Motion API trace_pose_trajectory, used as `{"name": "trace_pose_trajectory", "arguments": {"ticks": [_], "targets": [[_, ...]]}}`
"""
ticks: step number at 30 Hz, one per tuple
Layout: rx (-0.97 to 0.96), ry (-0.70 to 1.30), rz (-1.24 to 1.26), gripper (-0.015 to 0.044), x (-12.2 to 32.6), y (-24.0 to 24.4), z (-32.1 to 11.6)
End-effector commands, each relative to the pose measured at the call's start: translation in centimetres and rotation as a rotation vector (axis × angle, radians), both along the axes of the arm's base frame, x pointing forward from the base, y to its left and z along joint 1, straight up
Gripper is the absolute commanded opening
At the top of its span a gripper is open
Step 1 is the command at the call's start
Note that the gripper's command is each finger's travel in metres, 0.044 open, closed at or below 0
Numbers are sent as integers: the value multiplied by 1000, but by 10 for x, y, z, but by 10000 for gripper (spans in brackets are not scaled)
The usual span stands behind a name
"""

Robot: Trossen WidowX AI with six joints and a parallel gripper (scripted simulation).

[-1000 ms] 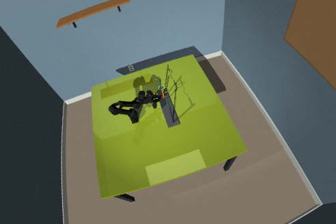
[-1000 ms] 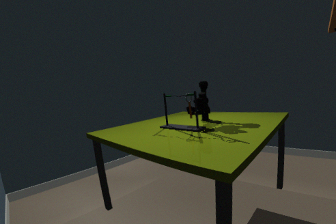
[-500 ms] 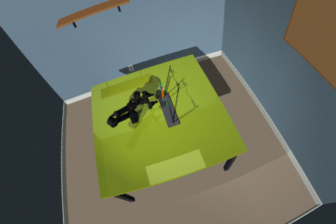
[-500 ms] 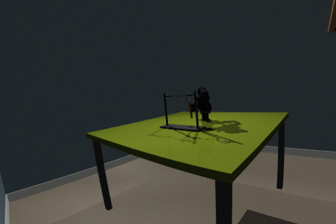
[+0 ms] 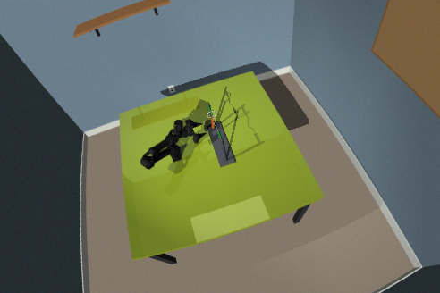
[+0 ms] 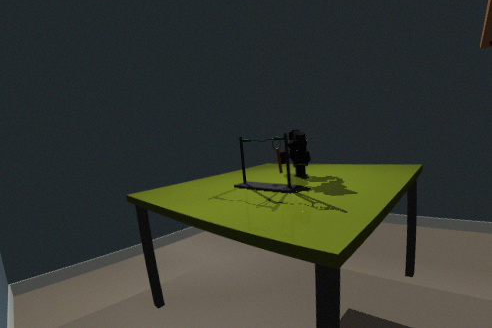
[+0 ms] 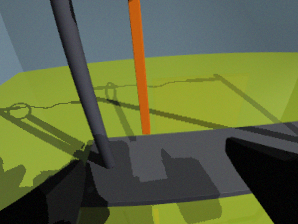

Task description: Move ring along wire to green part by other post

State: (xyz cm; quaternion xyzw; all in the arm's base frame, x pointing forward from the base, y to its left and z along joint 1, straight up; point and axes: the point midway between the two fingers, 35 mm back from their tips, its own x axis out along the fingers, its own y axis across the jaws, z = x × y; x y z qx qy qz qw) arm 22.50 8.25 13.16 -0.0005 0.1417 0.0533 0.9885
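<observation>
With the empty hand (image 5: 204,129) (image 6: 283,158) (image 7: 157,156) spread wide, pickup or release seems in hand; next, avoid jostling the orange handle (image 5: 213,122) (image 6: 279,162) (image 7: 140,70).

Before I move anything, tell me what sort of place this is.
Probably a small, sparsely furnished room used for testing or practice: a green table with a wire frame on it, a wall shelf, and a black robot arm.

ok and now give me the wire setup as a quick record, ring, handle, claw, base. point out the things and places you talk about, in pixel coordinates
ring: (image 5: 215,115) (image 6: 276,149) hanging at the wire's green end beside a post (image 6: 288,165) (image 7: 80,70)
handle: (image 5: 212,122) (image 6: 280,161) (image 7: 140,65) orange, hanging down below ring
claw: (image 5: 204,129) (image 6: 283,157) (image 7: 157,152) open, holding nothing
base: (image 5: 228,159) (image 6: 265,187) (image 7: 200,150) dark grey, long, flat on the table (image 5: 201,186) (image 6: 225,208) (image 7: 45,80)
</observation>
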Motion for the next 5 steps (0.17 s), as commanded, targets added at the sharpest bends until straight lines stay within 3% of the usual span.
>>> {"name": "trace_pose_trajectory", "arguments": {"ticks": [1,5], "targets": [[3,0,-5,440,0,-1,0],[3,0,-5,440,0,-1,0]]}}
